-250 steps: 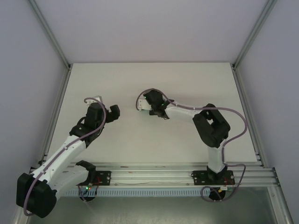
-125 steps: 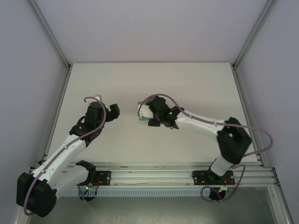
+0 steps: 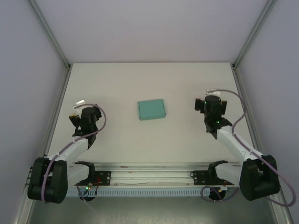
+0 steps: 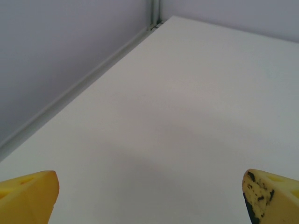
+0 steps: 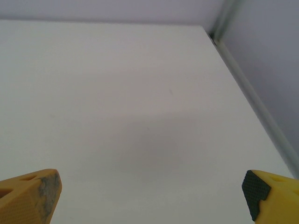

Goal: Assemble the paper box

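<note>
One paper box (image 3: 151,109), teal-green and folded into a neat rectangle, lies near the centre of the top view on the white bench (image 3: 117,84), well apart from both arms. The left gripper (image 4: 149,198) is released, its yellow fingers (image 4: 28,196) spread wide above bare bench. The right gripper (image 5: 149,196) is likewise released, grasping nothing.

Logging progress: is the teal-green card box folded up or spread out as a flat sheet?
Folded: the teal-green card box lies as a compact plain rectangle on the white table, no flaps or tabs spread.
</note>
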